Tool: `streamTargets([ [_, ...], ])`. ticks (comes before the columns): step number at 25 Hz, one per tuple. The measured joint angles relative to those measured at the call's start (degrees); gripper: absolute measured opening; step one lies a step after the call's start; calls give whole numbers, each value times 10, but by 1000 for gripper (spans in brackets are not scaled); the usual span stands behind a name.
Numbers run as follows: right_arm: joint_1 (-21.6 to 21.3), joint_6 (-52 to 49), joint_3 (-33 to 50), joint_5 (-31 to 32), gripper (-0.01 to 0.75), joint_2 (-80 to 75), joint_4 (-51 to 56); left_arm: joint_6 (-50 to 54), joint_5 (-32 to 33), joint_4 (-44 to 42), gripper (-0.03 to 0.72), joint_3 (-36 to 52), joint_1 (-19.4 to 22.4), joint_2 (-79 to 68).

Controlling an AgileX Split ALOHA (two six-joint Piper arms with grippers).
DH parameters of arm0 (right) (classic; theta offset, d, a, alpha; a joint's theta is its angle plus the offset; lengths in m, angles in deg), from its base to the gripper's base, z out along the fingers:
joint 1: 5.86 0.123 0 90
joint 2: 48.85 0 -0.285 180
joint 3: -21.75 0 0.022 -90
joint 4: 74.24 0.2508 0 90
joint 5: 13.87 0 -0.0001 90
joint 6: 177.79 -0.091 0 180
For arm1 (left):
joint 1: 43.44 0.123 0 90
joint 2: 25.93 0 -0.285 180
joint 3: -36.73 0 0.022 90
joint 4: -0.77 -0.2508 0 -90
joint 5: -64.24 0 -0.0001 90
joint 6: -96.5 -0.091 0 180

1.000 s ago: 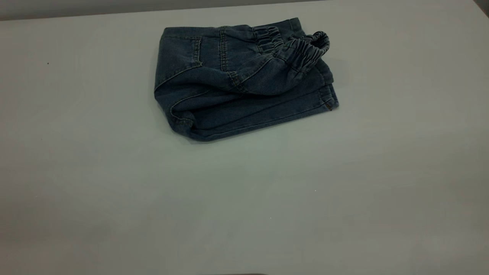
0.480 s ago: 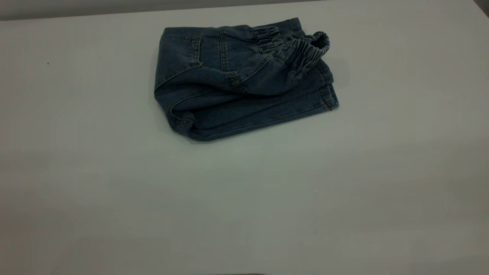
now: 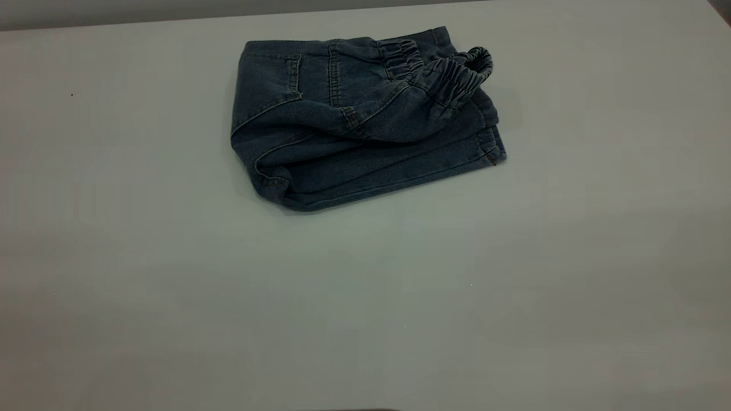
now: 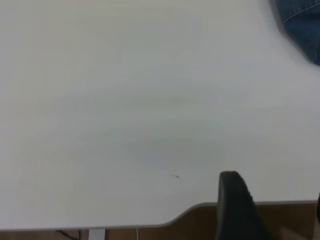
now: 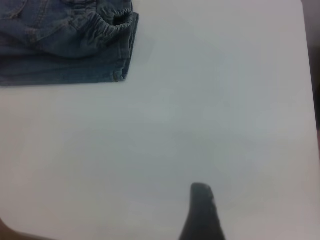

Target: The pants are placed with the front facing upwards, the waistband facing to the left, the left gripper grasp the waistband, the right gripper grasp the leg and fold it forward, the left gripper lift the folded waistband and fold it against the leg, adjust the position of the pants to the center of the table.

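Observation:
The pants [image 3: 354, 131] lie folded into a small denim bundle at the far middle of the table [image 3: 365, 297]. The ruffled waistband [image 3: 457, 74] rests on top at the bundle's right end, over the folded leg [image 3: 400, 168]. Neither gripper appears in the exterior view. My left gripper [image 4: 276, 210] hangs open over the table's edge, far from the pants [image 4: 300, 22], with nothing between its fingers. My right gripper [image 5: 265, 220] is open over bare table, showing one finger [image 5: 201, 215], well away from the pants [image 5: 65, 50] and waistband [image 5: 112, 22].
The table's edge [image 4: 200, 206] runs just under the left gripper, with brown floor below. The table's side edge [image 5: 307, 75] is close to the right gripper. Bare tabletop spreads in front of the pants and to both sides.

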Motion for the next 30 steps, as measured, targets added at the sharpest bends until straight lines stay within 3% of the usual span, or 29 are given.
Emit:
streamTargets([
  [9, 0, -4, 0, 0, 442, 0, -6, 0, 0, 0, 339, 0, 0, 0],
  [18, 0, -104, 0, -4, 442, 0, -79, 0, 0, 0, 339, 0, 0, 0],
  [30, 0, -109, 1, -5, 442, 0, -80, 0, 0, 0, 339, 0, 0, 0],
])
